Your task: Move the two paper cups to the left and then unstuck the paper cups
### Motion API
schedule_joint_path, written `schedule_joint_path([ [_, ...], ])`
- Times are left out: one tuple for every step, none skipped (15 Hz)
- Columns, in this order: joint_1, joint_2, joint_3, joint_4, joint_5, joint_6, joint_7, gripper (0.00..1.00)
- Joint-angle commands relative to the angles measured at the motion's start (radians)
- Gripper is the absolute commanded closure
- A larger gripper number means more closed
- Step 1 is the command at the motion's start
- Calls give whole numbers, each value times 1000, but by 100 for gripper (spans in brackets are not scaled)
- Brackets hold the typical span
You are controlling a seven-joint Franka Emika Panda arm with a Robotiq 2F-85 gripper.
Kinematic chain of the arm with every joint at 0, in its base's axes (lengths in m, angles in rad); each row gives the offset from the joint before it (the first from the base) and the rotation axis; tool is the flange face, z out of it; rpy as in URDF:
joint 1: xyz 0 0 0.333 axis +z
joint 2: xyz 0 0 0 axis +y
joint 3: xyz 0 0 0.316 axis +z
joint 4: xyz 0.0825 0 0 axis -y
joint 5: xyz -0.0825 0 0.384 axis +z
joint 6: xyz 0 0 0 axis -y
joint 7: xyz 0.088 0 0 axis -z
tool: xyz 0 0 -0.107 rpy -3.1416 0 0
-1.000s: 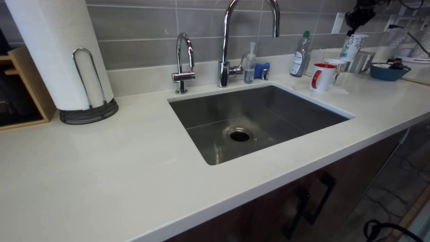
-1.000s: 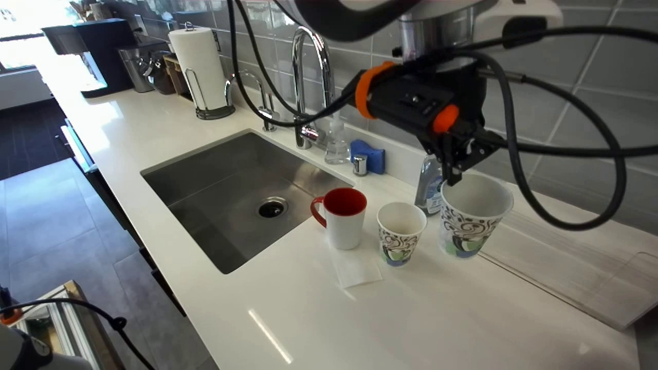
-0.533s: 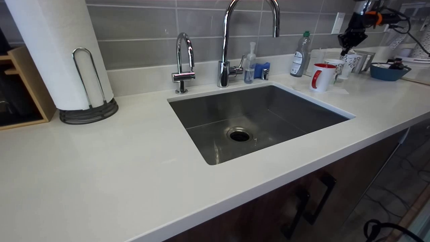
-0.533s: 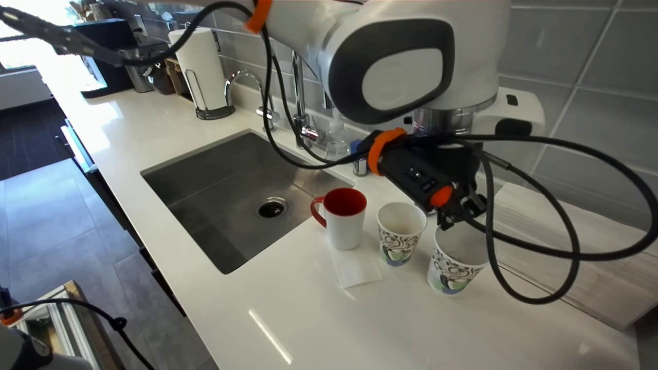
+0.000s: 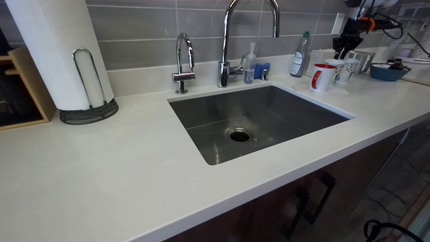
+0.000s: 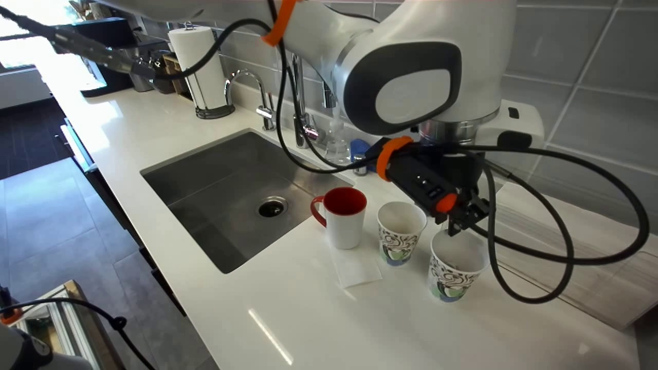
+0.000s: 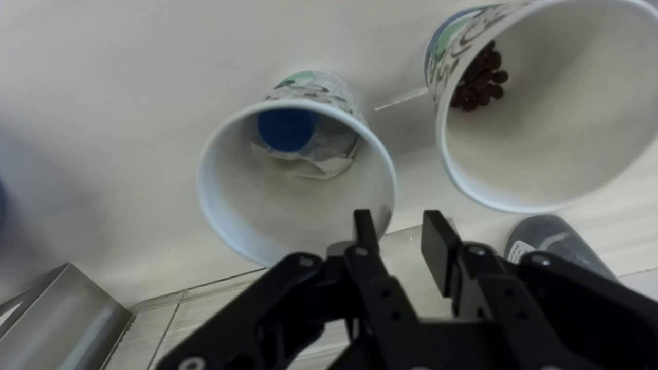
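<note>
Where 2 cups (image 6: 455,268) stand (apart), gripper (image 7: 397,214) gapes.

White robot arm (image 6: 483,61), dark ring (image 6: 359,97) round a pale joint cover (image 6: 411,96), silver collar (image 6: 452,131), orange straps (image 6: 390,154), looping black cables (image 6: 492,241), black housing (image 6: 411,177) with orange cap (image 6: 445,203), black gripper (image 7: 397,221), squared fingers (image 7: 438,244), round screws (image 7: 306,261)

One paper cup (image 6: 400,237) stands between the mug (image 6: 345,228) and a second paper cup (image 6: 455,272).

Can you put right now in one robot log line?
pincer: open, near one paper cup | other paper cup: beside it | both: upright, apart, on counter | mug: by sink
</note>
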Motion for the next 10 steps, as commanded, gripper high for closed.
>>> schedule_joint_path([
  [-25, -53, 39, 18, 35, -66, -40, 38],
  [-21, -71, 40, 14, 35, -85, -42, 32],
  [-15, -98, 42, 5, 31, -119, -47, 23],
  [-4, -126, 38, -5, 17, -161, -39, 18],
  [16, -151, 26, -12, -11, -204, 7, 9],
  [28, -181, 24, -34, -20, -209, 24, 3],
  [47, -215, 17, -58, -44, -207, 60, 0],
  [61, -246, 14, -78, -67, -207, 85, 0],
  [81, -277, 6, -101, -108, -191, 145, 0],
  [95, -308, 6, -120, -144, -192, 185, 0],
])
